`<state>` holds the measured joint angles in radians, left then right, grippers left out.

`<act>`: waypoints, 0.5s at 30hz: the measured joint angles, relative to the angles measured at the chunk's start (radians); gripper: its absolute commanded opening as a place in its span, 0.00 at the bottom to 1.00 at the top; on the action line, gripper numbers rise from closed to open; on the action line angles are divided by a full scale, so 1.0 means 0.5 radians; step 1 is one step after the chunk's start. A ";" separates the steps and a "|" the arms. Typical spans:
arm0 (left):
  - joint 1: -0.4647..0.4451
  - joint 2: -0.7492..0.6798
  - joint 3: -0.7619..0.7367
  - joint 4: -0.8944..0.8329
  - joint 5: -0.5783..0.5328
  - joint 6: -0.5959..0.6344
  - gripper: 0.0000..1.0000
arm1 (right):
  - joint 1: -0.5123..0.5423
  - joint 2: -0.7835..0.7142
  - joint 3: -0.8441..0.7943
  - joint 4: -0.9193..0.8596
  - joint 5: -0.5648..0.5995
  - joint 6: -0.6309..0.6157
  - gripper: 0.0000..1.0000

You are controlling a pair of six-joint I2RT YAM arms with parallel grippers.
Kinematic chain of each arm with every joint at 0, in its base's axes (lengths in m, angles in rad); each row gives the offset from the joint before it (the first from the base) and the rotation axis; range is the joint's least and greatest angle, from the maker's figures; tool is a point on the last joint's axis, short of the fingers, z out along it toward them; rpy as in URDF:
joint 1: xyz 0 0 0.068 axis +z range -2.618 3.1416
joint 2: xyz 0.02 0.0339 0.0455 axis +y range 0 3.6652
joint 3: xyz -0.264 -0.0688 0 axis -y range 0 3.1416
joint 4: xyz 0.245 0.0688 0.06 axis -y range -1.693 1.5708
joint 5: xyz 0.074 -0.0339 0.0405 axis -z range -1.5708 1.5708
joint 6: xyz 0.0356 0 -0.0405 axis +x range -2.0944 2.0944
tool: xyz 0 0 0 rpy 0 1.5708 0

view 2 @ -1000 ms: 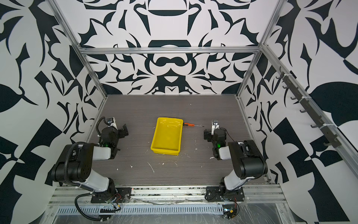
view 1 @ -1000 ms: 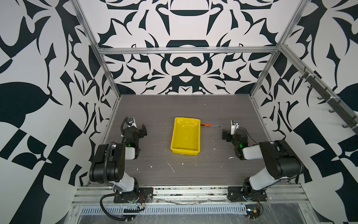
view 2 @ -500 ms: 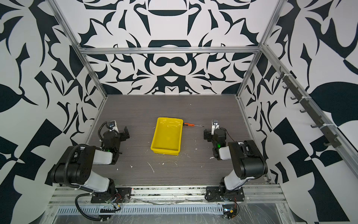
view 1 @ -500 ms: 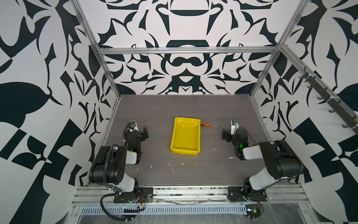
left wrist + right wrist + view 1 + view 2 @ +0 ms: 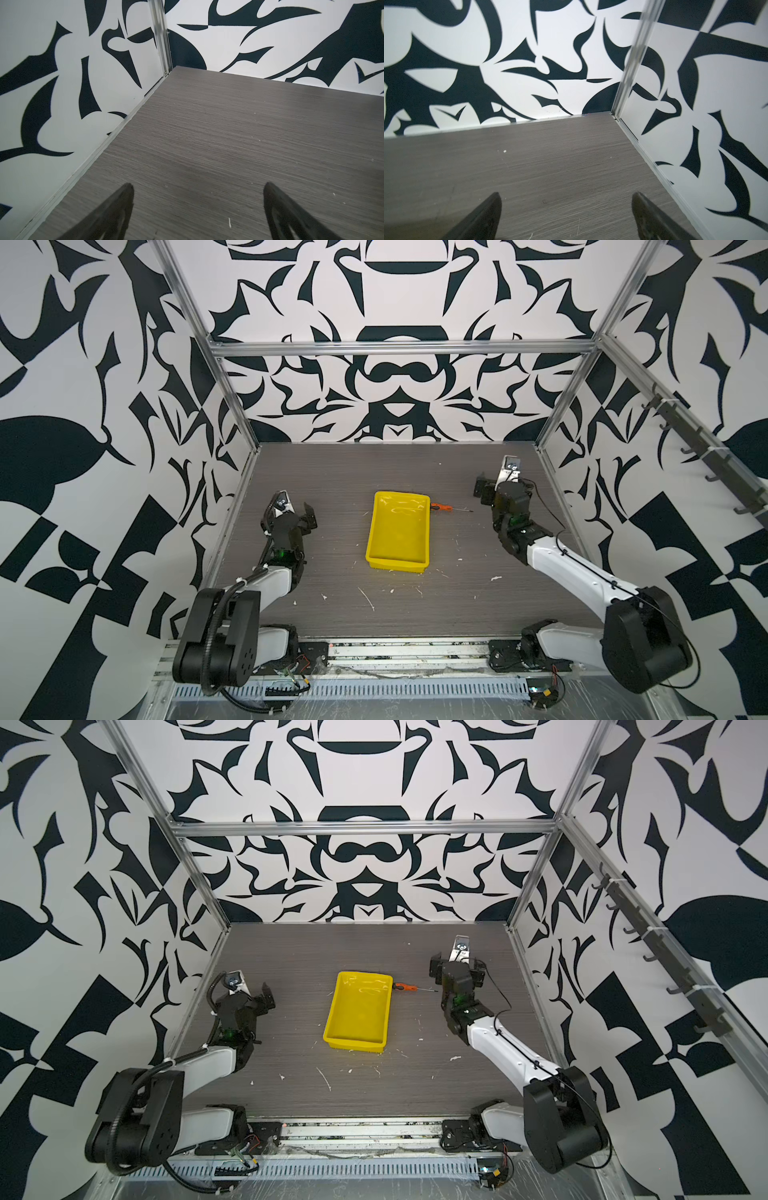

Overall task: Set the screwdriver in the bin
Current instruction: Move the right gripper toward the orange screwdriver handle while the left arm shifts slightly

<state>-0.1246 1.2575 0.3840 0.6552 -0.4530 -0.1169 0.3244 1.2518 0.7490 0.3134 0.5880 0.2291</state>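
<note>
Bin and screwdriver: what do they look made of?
Bin: likely moulded plastic, bright yellow and glossy, with highlights gleaming on its inner floor. Screwdriver: orange handle with black ends, probably plastic or rubber, too small to tell. The thin dark shaft looks like metal.

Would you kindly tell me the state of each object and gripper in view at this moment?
screwdriver: lying flat on the table, outside the bin, handle end toward its far right corner.
bin: upright on the table, empty.
left gripper: open, holding nothing.
right gripper: open, holding nothing.
</note>
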 measured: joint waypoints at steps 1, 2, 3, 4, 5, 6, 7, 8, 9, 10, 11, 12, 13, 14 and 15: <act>-0.028 -0.010 0.038 -0.031 -0.023 0.000 1.00 | -0.001 0.001 0.011 -0.075 0.034 0.117 1.00; -0.077 -0.014 0.077 -0.056 -0.056 0.008 1.00 | -0.005 0.005 0.011 -0.171 0.053 0.235 1.00; -0.126 -0.013 0.100 -0.070 -0.084 0.018 1.00 | -0.005 0.017 0.005 -0.267 0.057 0.330 1.00; -0.166 -0.013 0.110 -0.086 -0.108 0.027 1.00 | -0.007 0.026 -0.008 -0.327 0.056 0.396 1.00; -0.204 -0.013 0.111 -0.101 -0.136 0.037 1.00 | -0.008 0.029 -0.037 -0.386 0.056 0.468 1.00; -0.243 -0.013 0.111 -0.122 -0.171 0.047 1.00 | -0.008 0.019 -0.089 -0.419 0.055 0.543 1.00; -0.270 -0.017 0.111 -0.147 -0.204 0.055 1.00 | -0.008 -0.002 -0.153 -0.415 0.047 0.599 1.00; -0.311 -0.037 0.121 -0.216 -0.241 0.055 1.00 | -0.008 -0.031 -0.227 -0.417 0.031 0.652 1.00; -0.350 -0.080 0.143 -0.330 -0.262 0.050 1.00 | -0.008 -0.061 -0.294 -0.415 0.004 0.694 1.00; -0.379 -0.130 0.175 -0.442 -0.259 0.039 1.00 | -0.008 -0.081 -0.338 -0.417 -0.025 0.724 1.00; -0.414 -0.201 0.237 -0.591 -0.238 0.021 1.00 | -0.009 -0.088 -0.361 -0.432 -0.060 0.761 1.00; -0.436 -0.269 0.308 -0.716 -0.201 -0.014 1.00 | -0.008 -0.083 -0.360 -0.441 -0.094 0.795 1.00; -0.454 -0.330 0.378 -0.814 -0.166 -0.048 1.00 | -0.008 -0.078 -0.356 -0.440 -0.118 0.818 1.00; -0.468 -0.402 0.470 -0.938 -0.114 -0.101 1.00 | -0.008 -0.066 -0.351 -0.438 -0.151 0.845 1.00; -0.472 -0.466 0.540 -1.033 -0.074 -0.156 1.00 | -0.008 -0.050 -0.346 -0.430 -0.181 0.867 1.00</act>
<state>-0.3603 1.0245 0.6540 0.1387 -0.4900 -0.1951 0.3202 1.2270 0.5758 0.0982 0.4976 0.6628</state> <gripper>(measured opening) 0.997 0.999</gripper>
